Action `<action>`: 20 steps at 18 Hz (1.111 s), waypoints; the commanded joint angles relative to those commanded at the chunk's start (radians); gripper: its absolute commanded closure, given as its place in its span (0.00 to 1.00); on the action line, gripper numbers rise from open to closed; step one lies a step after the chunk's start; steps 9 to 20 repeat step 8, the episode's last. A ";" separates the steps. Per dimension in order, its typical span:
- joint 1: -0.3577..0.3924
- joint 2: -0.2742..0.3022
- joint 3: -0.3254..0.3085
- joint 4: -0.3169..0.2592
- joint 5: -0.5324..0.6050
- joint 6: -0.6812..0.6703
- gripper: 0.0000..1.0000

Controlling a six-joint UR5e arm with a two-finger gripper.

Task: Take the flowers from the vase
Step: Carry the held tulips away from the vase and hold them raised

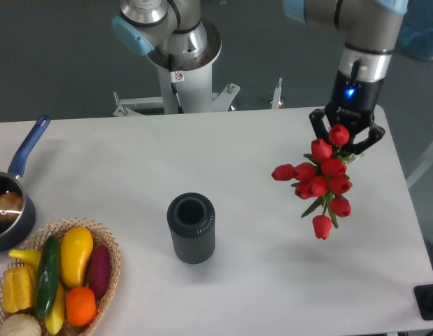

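The flowers (321,180), a bunch of red tulips with green stems, hang over the right side of the table with the buds pointing down and toward the camera. My gripper (344,142) is shut on the stem end of the bunch, its dark fingers on either side of the topmost buds. The vase (192,227), a dark grey ribbed cylinder with a round open mouth, stands upright and empty near the table's middle front, well to the left of the flowers.
A wicker basket (111,246) with vegetables and fruit sits at the front left corner. A blue-handled saucepan (13,203) rests at the left edge. The arm's base column (180,63) stands behind the table. The table's right edge (405,203) runs close to the flowers.
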 joint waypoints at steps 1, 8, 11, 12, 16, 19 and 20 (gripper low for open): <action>-0.008 -0.015 0.020 -0.020 0.023 0.000 0.93; -0.051 -0.061 0.077 -0.078 0.135 0.002 0.94; -0.051 -0.061 0.077 -0.078 0.135 0.002 0.94; -0.051 -0.061 0.077 -0.078 0.135 0.002 0.94; -0.051 -0.061 0.077 -0.078 0.135 0.002 0.94; -0.051 -0.061 0.077 -0.078 0.135 0.002 0.94; -0.051 -0.061 0.077 -0.078 0.135 0.002 0.94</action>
